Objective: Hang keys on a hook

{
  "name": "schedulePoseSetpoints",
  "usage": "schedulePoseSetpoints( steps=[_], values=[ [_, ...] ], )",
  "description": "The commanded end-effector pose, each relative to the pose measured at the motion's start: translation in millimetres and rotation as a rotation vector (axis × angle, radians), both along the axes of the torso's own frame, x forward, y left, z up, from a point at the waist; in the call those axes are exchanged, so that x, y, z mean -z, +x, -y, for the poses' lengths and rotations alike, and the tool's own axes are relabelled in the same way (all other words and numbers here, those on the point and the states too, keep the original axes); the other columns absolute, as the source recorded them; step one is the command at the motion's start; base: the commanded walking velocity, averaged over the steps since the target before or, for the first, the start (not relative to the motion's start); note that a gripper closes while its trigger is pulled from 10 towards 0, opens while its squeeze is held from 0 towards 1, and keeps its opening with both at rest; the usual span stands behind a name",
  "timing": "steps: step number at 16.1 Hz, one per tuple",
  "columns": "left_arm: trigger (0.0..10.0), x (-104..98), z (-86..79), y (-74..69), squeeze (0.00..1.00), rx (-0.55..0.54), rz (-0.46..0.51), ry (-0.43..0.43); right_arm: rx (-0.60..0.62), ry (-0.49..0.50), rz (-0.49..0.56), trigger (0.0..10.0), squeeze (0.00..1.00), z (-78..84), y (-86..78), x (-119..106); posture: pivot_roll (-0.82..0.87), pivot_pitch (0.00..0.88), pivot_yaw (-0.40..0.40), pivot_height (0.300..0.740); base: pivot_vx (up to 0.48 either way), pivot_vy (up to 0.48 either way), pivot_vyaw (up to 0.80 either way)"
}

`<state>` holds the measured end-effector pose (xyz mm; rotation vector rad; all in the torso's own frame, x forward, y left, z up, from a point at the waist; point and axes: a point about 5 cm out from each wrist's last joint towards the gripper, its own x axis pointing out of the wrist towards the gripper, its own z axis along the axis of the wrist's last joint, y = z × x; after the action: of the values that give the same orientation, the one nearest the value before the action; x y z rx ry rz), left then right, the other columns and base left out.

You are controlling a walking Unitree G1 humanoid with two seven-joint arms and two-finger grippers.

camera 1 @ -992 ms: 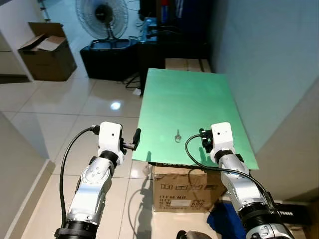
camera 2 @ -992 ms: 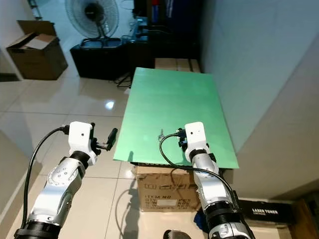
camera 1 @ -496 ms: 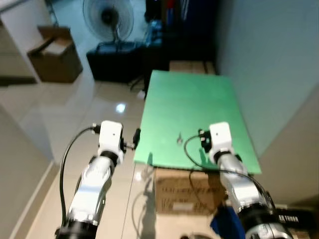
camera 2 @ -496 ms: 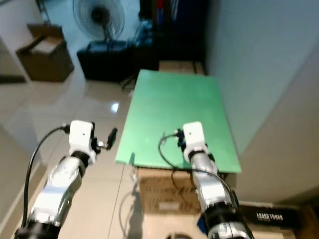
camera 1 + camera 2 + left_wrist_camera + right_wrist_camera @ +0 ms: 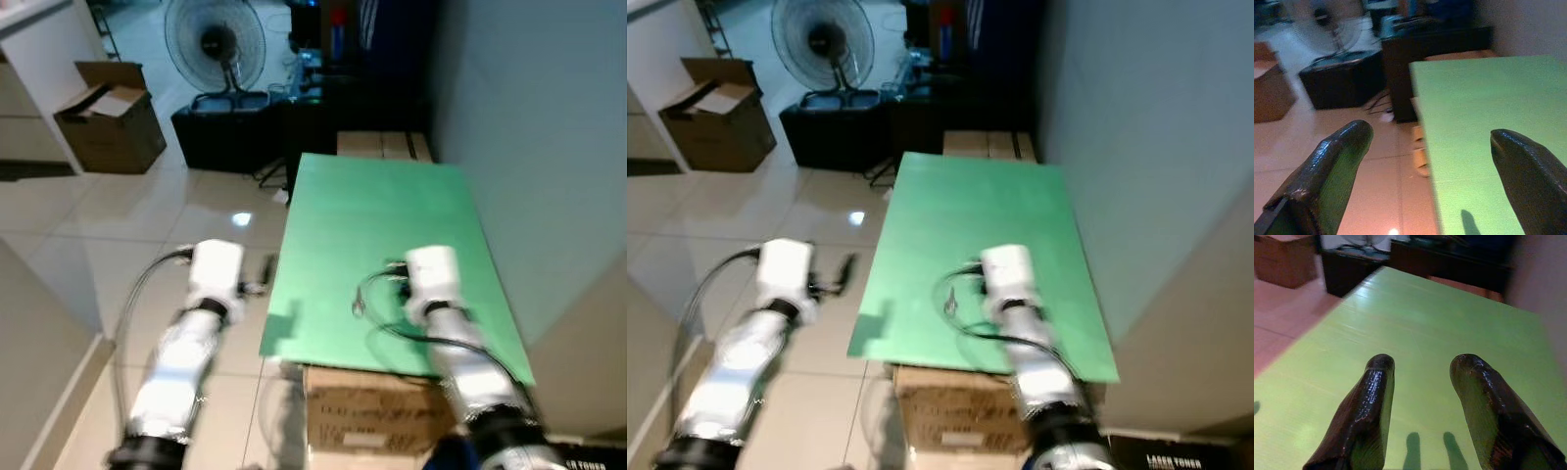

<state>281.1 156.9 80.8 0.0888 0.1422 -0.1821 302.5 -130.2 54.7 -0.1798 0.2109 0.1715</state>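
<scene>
My right gripper [image 5: 1420, 367] hangs over the green table [image 5: 392, 215], fingers parted by a narrow gap with nothing between them and touching nothing. My left gripper [image 5: 1430, 142] sits off the table's left edge above the tiled floor [image 5: 147, 225], fingers spread wide and empty. The keys [image 5: 359, 308] lie flat on the table near its front, just left of my right wrist; head views are blurred.
</scene>
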Motion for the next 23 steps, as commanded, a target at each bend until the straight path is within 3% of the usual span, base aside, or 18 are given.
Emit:
schedulePoseSetpoints(
  steps=[1, 8, 16, 23],
  values=[
    [10.0, 0.3, 6.1, 0.6, 0.00, 0.012, -0.005, -0.005, 0.026, -0.020, -0.002, 10.0, 0.00, 11.2, 0.2, -0.5, -0.11, 0.000, 0.029, 0.723, 0.000, 0.000, 0.00],
    [10.0, -3.0, 4.1, 2.8, 0.00, 0.017, 0.000, 0.028, 0.027, -0.023, -0.008, 10.0, 0.00, 9.7, 0.6, -0.6, -0.11, 0.000, 0.039, 0.723, 0.000, 0.000, 0.00],
    [10.0, 0.1, 10.4, 1.0, 0.00, 0.043, 0.001, 0.049, 0.028, -0.031, -0.016, 10.0, 0.00, 10.9, -2.4, 3.0, -0.12, 0.000, 0.043, 0.723, 0.436, 0.000, 0.00],
    [10.0, -0.1, 8.5, 0.4, 0.00, 0.031, -0.006, 0.051, 0.029, -0.037, -0.020, 10.0, 0.00, 10.7, -2.0, 1.8, -0.11, 0.000, 0.042, 0.723, 0.000, 0.000, 0.00]
  ],
)
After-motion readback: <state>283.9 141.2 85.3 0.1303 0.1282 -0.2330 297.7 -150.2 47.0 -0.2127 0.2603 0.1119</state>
